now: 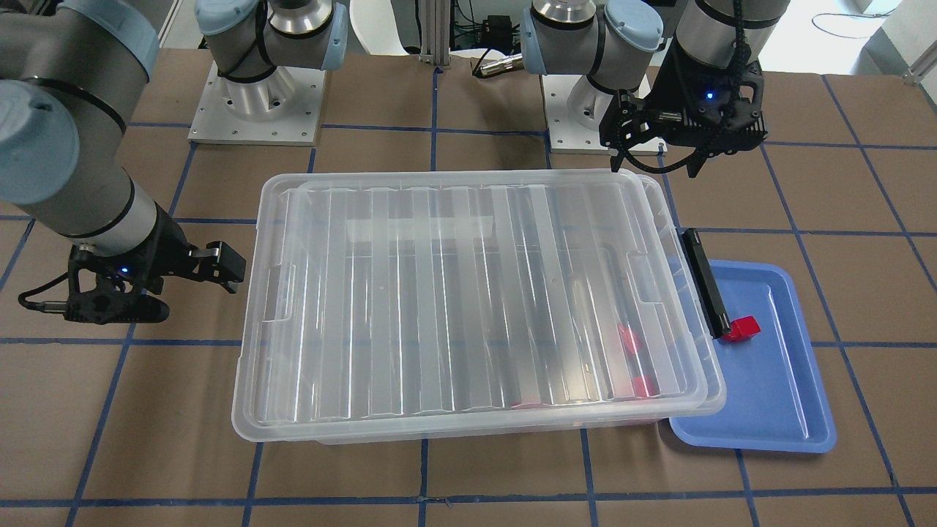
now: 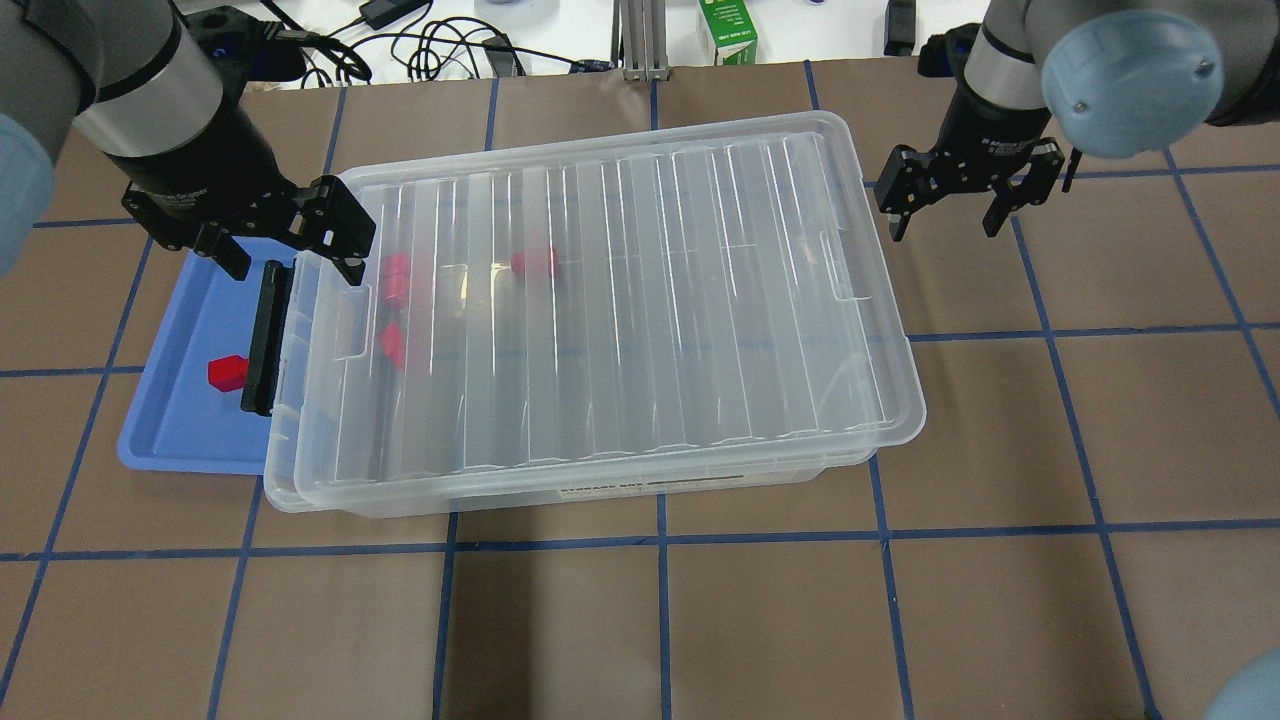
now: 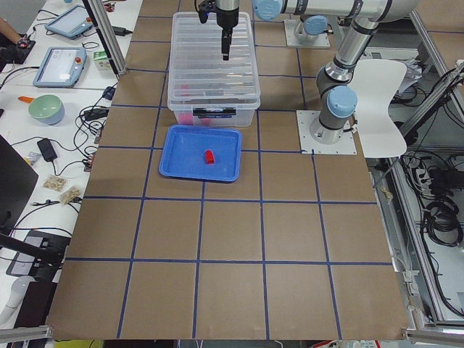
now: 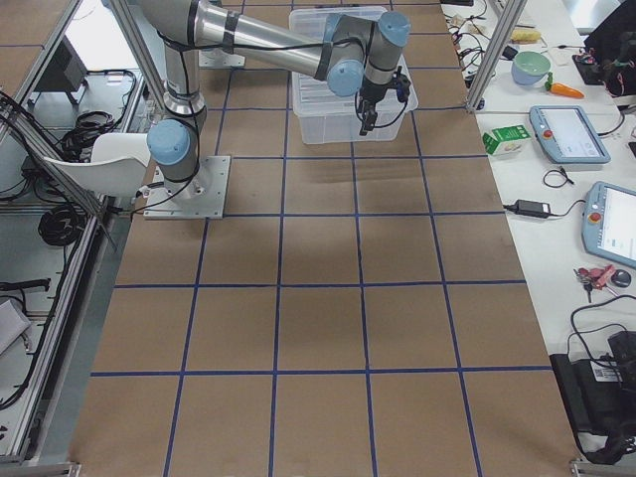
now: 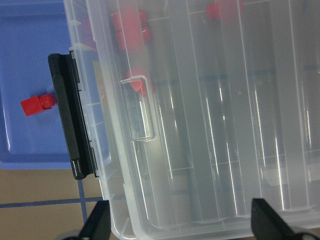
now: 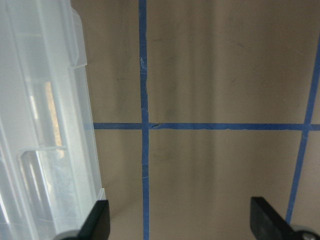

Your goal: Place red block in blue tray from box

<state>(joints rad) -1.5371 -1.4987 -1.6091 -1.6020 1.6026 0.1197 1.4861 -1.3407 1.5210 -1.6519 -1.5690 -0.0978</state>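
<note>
The clear box (image 2: 620, 300) stands mid-table with its ribbed lid lying on it, slightly askew. Three red blocks (image 2: 397, 278) show through the lid near the end with the black clip handle (image 2: 265, 335). The blue tray (image 2: 190, 430) lies against that end and holds one red block (image 2: 226, 372), also in the front view (image 1: 745, 328) and the left wrist view (image 5: 36, 104). My left gripper (image 2: 290, 250) is open and empty, above the box's handle end and the tray's far edge. My right gripper (image 2: 941, 232) is open and empty, beside the box's other end, over bare table.
A green carton (image 2: 727, 30) and cables (image 2: 420, 45) lie beyond the table's far edge. The two arm bases (image 1: 256, 102) stand behind the box. Blue tape lines grid the brown table. Tablets and a bowl sit on a side bench (image 3: 65, 65).
</note>
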